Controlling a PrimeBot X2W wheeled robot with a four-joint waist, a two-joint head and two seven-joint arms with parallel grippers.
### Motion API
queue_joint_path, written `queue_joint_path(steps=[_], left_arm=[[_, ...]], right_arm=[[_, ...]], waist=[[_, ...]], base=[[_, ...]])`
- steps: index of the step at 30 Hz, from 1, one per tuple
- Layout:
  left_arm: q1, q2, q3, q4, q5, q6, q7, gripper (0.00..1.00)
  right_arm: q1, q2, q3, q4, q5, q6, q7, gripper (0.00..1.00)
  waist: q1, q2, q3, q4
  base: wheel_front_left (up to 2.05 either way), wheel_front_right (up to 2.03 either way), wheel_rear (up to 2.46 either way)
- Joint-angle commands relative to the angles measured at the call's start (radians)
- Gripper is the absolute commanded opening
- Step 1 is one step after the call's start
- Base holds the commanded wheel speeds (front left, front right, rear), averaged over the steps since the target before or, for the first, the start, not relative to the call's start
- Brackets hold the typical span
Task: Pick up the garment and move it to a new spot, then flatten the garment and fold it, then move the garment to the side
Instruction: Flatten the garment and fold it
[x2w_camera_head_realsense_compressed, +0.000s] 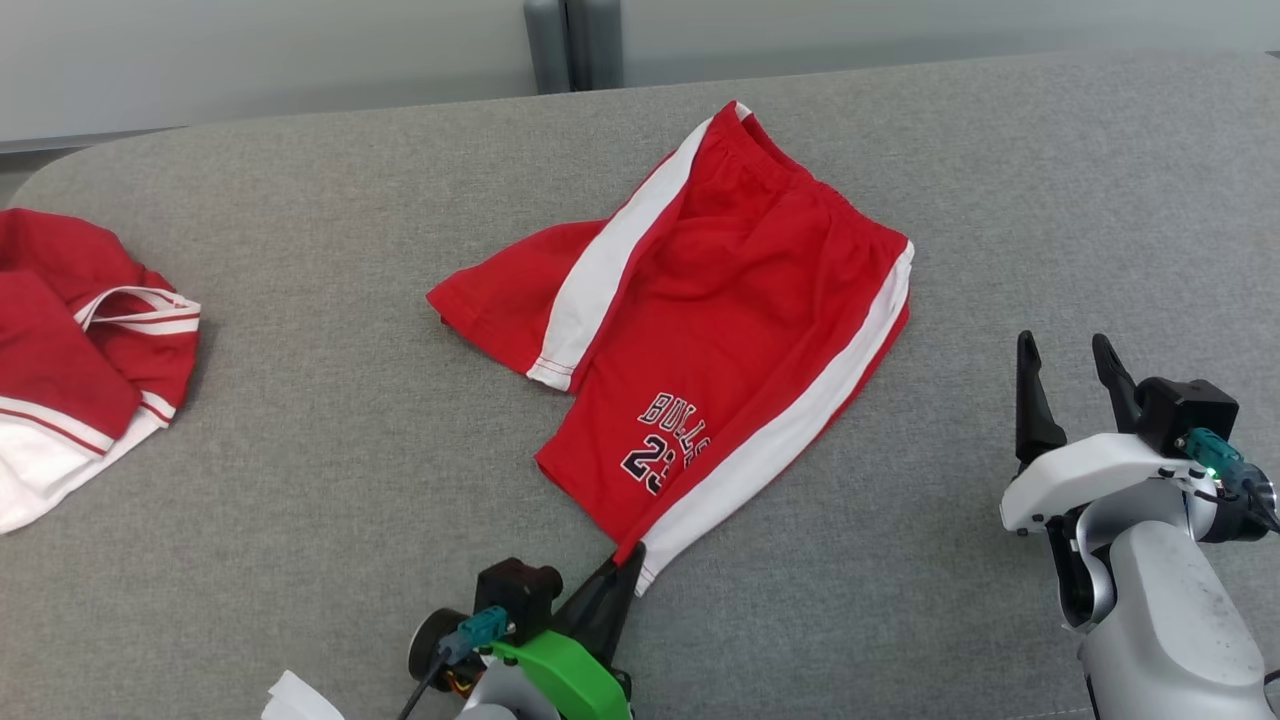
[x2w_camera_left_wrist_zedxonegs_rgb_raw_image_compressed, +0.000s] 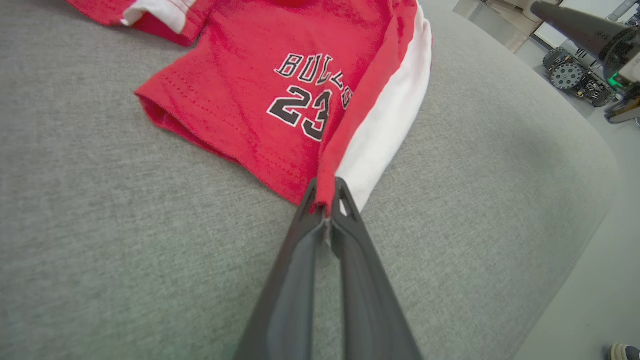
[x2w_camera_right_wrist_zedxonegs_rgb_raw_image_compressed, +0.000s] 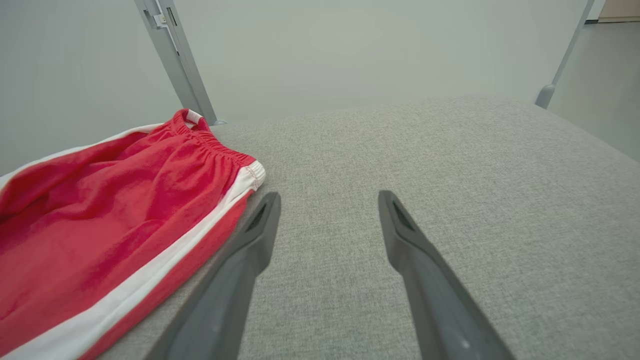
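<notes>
The left gripper (x2w_camera_left_wrist_zedxonegs_rgb_raw_image_compressed: 325, 201) is squeezed shut on the bottom corner of the shorts (x2w_camera_head_realsense_compressed: 720, 300), right where the red meets the white stripe. Its arm comes in low, with the fingers pointing forward. The shorts lie on the gray counter (x2w_camera_head_realsense_compressed: 300, 450), spreading out past the fingertips. The right gripper (x2w_camera_head_realsense_compressed: 1066, 352) is wide open and holds nothing. It is near the shorts' side. Another red and white cloth (x2w_camera_head_realsense_compressed: 80, 350) lies far off to the left gripper's left.
</notes>
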Motion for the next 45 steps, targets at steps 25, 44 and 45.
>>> queue_joint_path(steps=[25,44,45], left_arm=[[0.096,0.064,0.524,-0.027,0.275,0.154,-0.001,0.00],[0.207,0.009,0.648,-0.169,0.379,0.197,-0.001,1.00],[0.212,0.007,0.645,-0.167,0.377,0.196,-0.001,1.00]], right_arm=[[0.137,0.018,0.049,-0.006,0.048,-0.001,-0.003,1.00],[0.196,0.018,0.304,-0.157,0.008,-0.001,-0.003,1.00],[0.199,0.018,0.308,-0.154,0.004,-0.001,-0.003,1.00]], waist=[[0.0000,-0.0001,-0.147,-0.070],[0.0000,-0.0001,-0.156,-0.083],[0.0000,-0.0001,-0.154,-0.079]], base=[[0.00,0.00,0.00],[0.00,0.00,0.00],[0.00,0.00,0.00]])
